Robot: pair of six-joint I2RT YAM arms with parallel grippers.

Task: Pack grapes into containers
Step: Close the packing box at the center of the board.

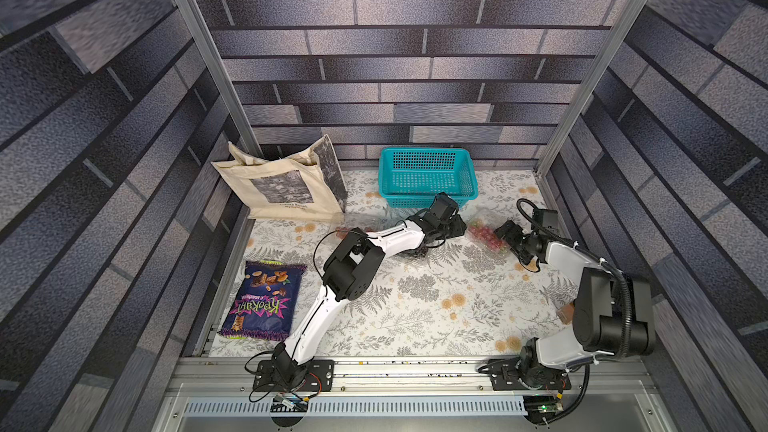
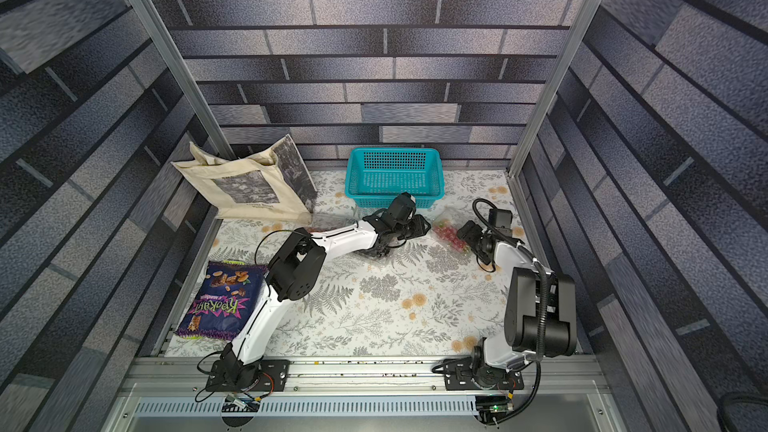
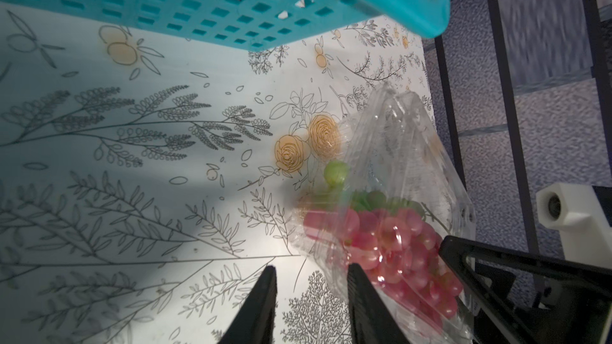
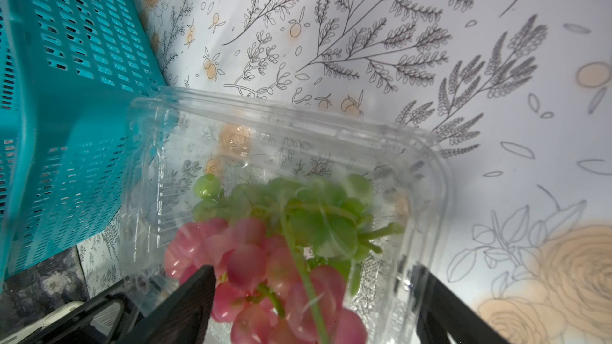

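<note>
We see left jaws part-open, nothing between, only counter (image 3: 132,160) showing; clear clamshell container (image 3: 397,147) just beside one finger. Now right jaws spread wide, straddling same container, red-pink grapes (image 4: 248,259) and green grapes (image 4: 324,223) inside, between them. Contact with walls, we cannot tell. Just beyond, teal basket (image 3: 231,4).

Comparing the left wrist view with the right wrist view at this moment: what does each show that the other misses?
Only the left wrist view: the bare table between the left gripper's parted jaws. Only the right wrist view: both fingers of the right gripper, one on either side of the container; whether they grip it cannot be told. Both views: pink and green grapes inside that container, with the teal basket close by.
</note>
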